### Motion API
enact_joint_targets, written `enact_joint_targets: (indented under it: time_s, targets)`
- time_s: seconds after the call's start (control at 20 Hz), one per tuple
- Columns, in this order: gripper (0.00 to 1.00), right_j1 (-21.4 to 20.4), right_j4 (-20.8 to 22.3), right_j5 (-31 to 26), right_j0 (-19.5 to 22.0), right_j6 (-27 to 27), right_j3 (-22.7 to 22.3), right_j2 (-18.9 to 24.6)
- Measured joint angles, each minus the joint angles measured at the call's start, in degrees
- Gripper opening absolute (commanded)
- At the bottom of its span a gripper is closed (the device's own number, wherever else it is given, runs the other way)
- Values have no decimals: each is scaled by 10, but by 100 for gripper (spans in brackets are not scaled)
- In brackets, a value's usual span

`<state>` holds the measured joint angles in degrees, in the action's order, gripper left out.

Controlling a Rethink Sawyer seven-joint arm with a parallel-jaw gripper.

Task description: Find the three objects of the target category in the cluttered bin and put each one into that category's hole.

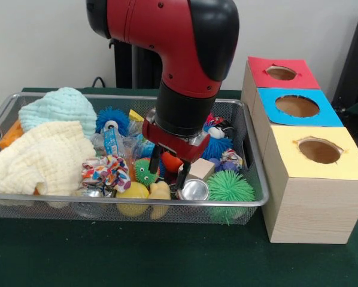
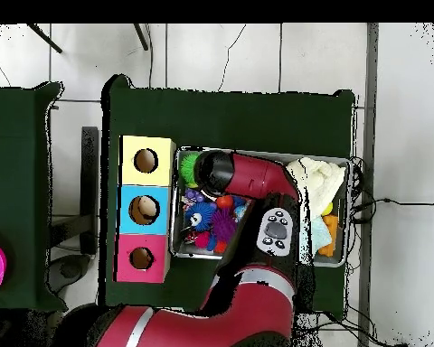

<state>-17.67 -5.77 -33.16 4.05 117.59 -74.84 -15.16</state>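
My gripper (image 1: 167, 169) reaches down into the middle of the wire bin (image 1: 255, 202). It is open, and an orange-red ball (image 1: 172, 161) sits behind its two black fingers. Around it lie a small green spiky ball with eyes (image 1: 145, 171), a wooden block (image 1: 201, 169), a silver cup (image 1: 194, 190), a large green spiky ball (image 1: 230, 186), yellow toys (image 1: 135, 192) and a blue spiky ball (image 1: 111, 118). Three boxes with holes stand beside the bin: red (image 1: 281, 73), blue (image 1: 297, 106), yellow (image 1: 319, 150). In the overhead view the arm (image 2: 248, 176) hides the gripper.
A cream cloth (image 1: 41, 158) and a teal cloth (image 1: 58, 107) fill the bin's left side, with a patterned fabric piece (image 1: 107, 170) next to them. From overhead the boxes (image 2: 145, 210) line the bin's left rim (image 2: 174, 203), and the cream cloth (image 2: 320, 176) is at the right.
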Motion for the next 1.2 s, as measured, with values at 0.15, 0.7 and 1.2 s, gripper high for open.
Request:
enact_joint_targets:
  time_s: [0.15, 0.7, 1.2]
  targets:
    - [100, -1, 0, 0, 2, 0, 0, 2]
    - [100, 0, 0, 0, 14, 0, 2, 8]
    - [100, 42, 0, -1, 14, 0, 55, 0]
